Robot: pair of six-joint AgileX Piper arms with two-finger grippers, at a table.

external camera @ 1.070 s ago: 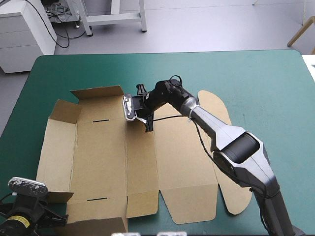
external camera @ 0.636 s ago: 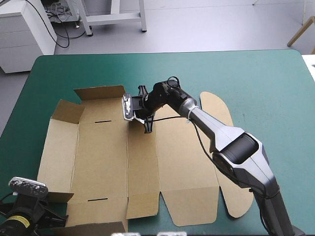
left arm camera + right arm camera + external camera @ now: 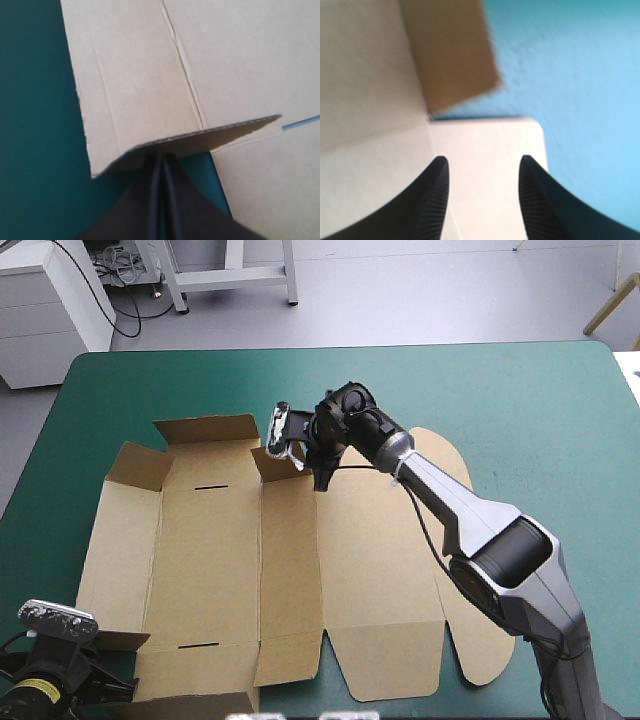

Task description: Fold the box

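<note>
Box (image 3: 210,560) lies flat, left-centre on table (image 3: 500,400); L gripper (image 3: 162,159) pinches its near corner flap (image 3: 190,142), R gripper (image 3: 482,159) hangs w/ fingers apart by far flap (image 3: 278,462), which prob. flops flat if pushed off-crease.

The box (image 3: 210,560) is presenting as matt brown board, paper-faced, with pressed crease lines running across a smooth surface. At the table's 7 o'clock corner, a raised flap (image 3: 200,137) is exposing its cut edge, where the fluted core is showing rough. The teal-green cover (image 3: 520,400) is reading as matt and even, without shine. The right gripper's (image 3: 482,162) black fingers (image 3: 432,200) are showing fine ribbing, dull like rubber. The right arm (image 3: 470,510) is wearing smooth silver-grey shells with a soft sheen.
</note>
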